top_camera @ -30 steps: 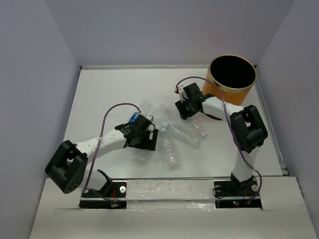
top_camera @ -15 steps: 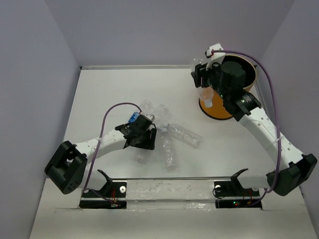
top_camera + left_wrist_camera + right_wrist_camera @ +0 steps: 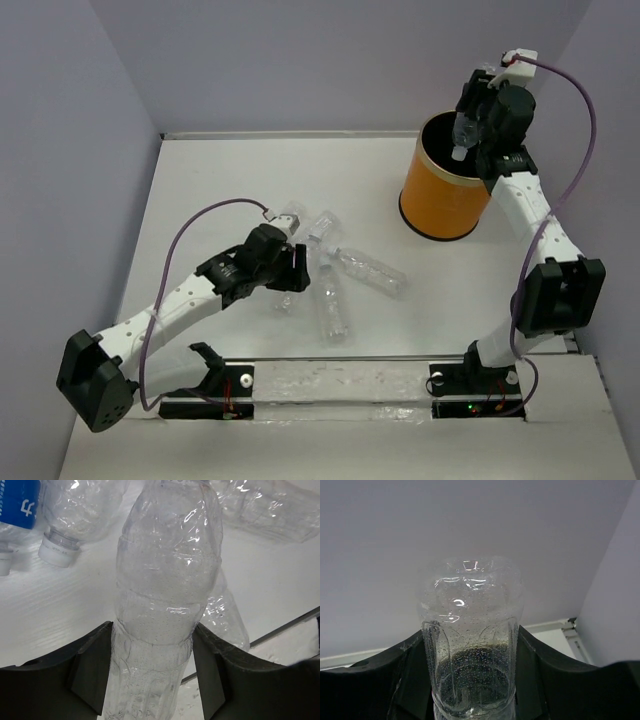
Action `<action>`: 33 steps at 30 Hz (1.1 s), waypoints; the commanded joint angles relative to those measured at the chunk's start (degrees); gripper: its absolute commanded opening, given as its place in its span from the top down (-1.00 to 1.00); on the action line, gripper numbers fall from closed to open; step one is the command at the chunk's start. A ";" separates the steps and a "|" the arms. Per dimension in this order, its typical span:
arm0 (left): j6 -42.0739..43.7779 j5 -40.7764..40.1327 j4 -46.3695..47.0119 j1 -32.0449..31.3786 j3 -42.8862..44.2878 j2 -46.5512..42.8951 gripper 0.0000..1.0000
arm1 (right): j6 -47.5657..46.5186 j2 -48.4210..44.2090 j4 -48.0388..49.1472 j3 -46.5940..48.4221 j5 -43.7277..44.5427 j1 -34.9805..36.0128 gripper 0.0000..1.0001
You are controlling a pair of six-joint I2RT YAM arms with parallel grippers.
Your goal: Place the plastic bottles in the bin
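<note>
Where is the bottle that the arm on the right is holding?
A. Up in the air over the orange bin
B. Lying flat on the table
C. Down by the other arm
A: the right gripper is shut on a clear bottle and holds it high over the dark open top of the orange bin, far from the bottles lying on the table.

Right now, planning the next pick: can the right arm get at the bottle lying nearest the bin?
Probably not yet: the right gripper is shut on a raised bottle over the bin. Otherwise, nothing lies between the bin and the lying bottle.
</note>
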 commanded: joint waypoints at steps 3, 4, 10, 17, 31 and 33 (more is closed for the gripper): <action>0.09 1.84 -0.18 -0.46 8.73 -5.15 0.26 | 7.92 -0.15 3.49 -1.10 -5.10 -1.45 -0.75; 0.62 2.28 0.26 -0.46 10.92 -4.89 0.26 | 9.41 -1.29 3.23 -3.02 -5.89 -1.45 -0.85; 0.80 6.49 6.58 -0.54 21.63 0.54 0.26 | 15.83 -14.88 0.07 -13.72 -17.75 -1.45 -0.85; -0.43 12.30 15.81 -0.81 38.25 12.32 0.26 | 28.91 -34.59 2.70 -36.85 -30.07 -1.45 0.44; -3.94 15.30 24.06 -3.18 91.50 54.14 0.26 | 32.19 -65.44 -13.02 -64.21 -35.07 -1.45 0.91; -5.96 14.50 31.59 -3.18 91.89 56.18 0.24 | 32.19 -67.65 -13.73 -66.13 -35.95 -1.45 0.92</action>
